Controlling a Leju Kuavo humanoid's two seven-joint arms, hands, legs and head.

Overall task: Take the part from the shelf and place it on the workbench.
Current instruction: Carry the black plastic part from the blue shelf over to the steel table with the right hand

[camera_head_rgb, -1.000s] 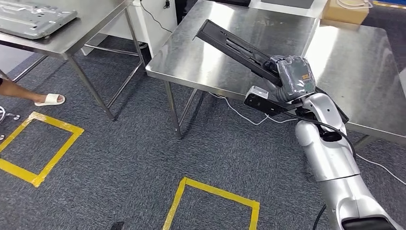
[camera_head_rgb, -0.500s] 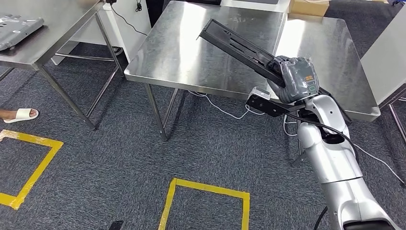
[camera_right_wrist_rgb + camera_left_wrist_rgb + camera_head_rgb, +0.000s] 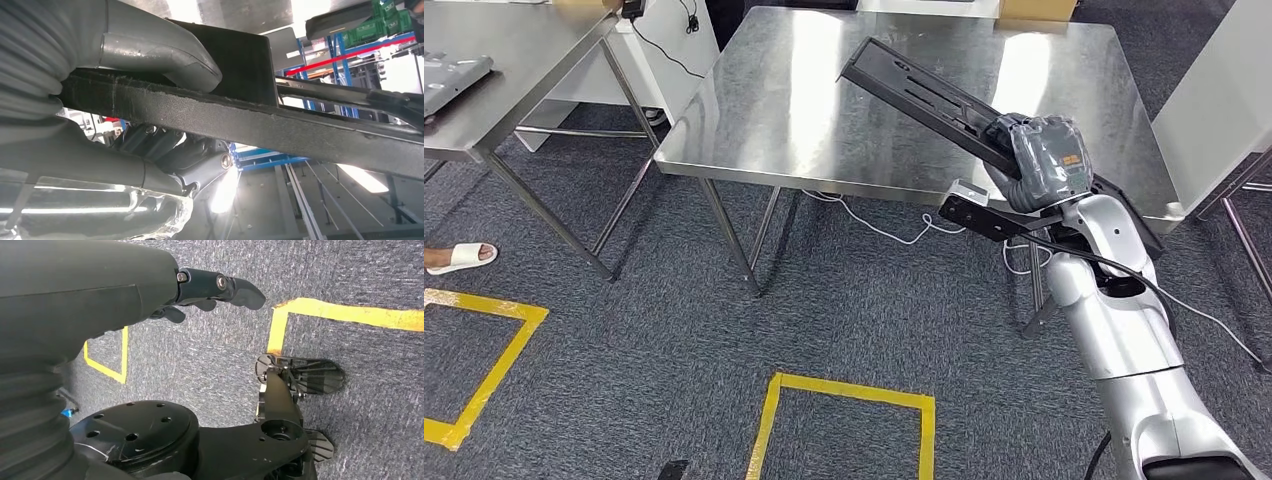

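Note:
A long black part [image 3: 924, 95] slants out over the steel workbench [image 3: 764, 110], its far end raised above the top. My right hand [image 3: 1042, 160] grips it near its lower end, at the bench's front right edge. In the right wrist view the grey thumb [image 3: 160, 55] lies over the part's black bar [image 3: 300, 127] and the darker fingers [image 3: 165, 145] wrap under it. My left hand [image 3: 100, 295] hangs over the carpet holding nothing, its fingers [image 3: 235, 287] loosely stretched out.
A second steel table [image 3: 524, 50] stands at the left with a grey metal sheet [image 3: 449, 75] on it. A person's foot in a white slipper [image 3: 459, 257] is at the left edge. Yellow tape squares [image 3: 844, 395] mark the carpet. A white cabinet [image 3: 1214, 100] flanks the bench's right.
The whole picture has shifted: the camera moved, so the workbench now sits more to the middle and the left table has slid out. My right hand still holds the part the same way.

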